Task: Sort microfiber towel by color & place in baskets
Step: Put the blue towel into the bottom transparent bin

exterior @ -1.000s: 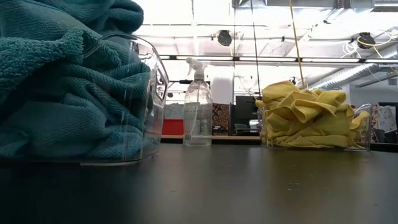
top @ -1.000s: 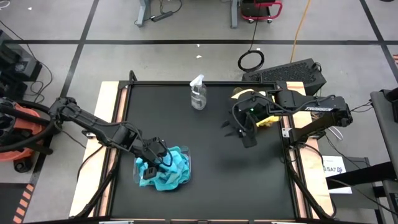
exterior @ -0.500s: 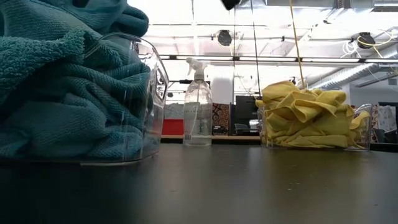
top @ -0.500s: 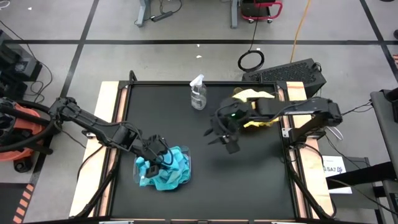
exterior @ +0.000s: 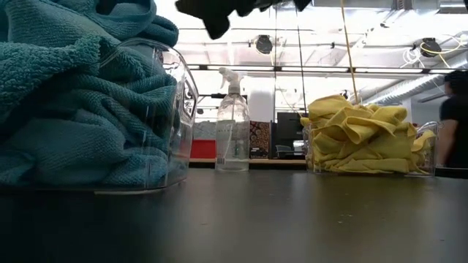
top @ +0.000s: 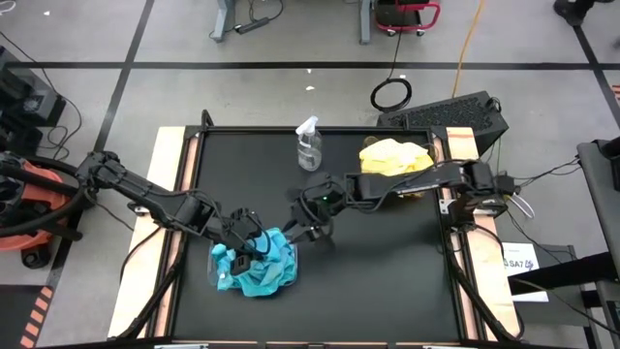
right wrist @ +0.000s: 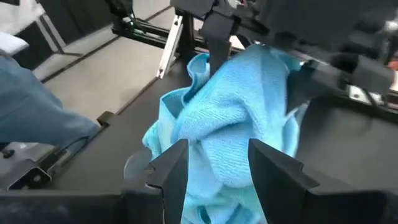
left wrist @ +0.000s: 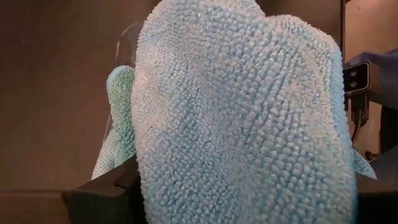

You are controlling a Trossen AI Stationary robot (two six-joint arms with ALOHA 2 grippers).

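Note:
Several teal-blue microfiber towels (top: 263, 267) are heaped above the rim of a clear basket (exterior: 179, 95) at the table's near left. My left gripper (top: 250, 236) sits on top of this heap, jaws wide, with teal cloth (left wrist: 242, 112) bulging between them. My right gripper (top: 298, 231) hangs open in the air just right of the heap, pointing at it; nothing is between its fingers (right wrist: 168, 171). Yellow towels (top: 392, 157) fill the other basket (exterior: 431, 150) at the far right. My left gripper straddles the top hump of the teal heap (right wrist: 249, 68), coming slanting down from the table's left. The cloth fills the gap and touches both wide-set fingers (left wrist: 99, 196); whether they clamp it I cannot tell. The towel rests on the heap in the basket.
A clear spray bottle (top: 308, 145) stands upright at the far middle of the black table. Bare tabletop (top: 378, 281) lies near and right of the teal basket. A person (exterior: 453, 117) stands in the room beyond the yellow basket.
My right gripper has swept from beside the yellow basket toward the table's left and near edge, sinking and reaching out to the teal heap. Its finger gap looks unchanged. A person has come into the low view at the right.

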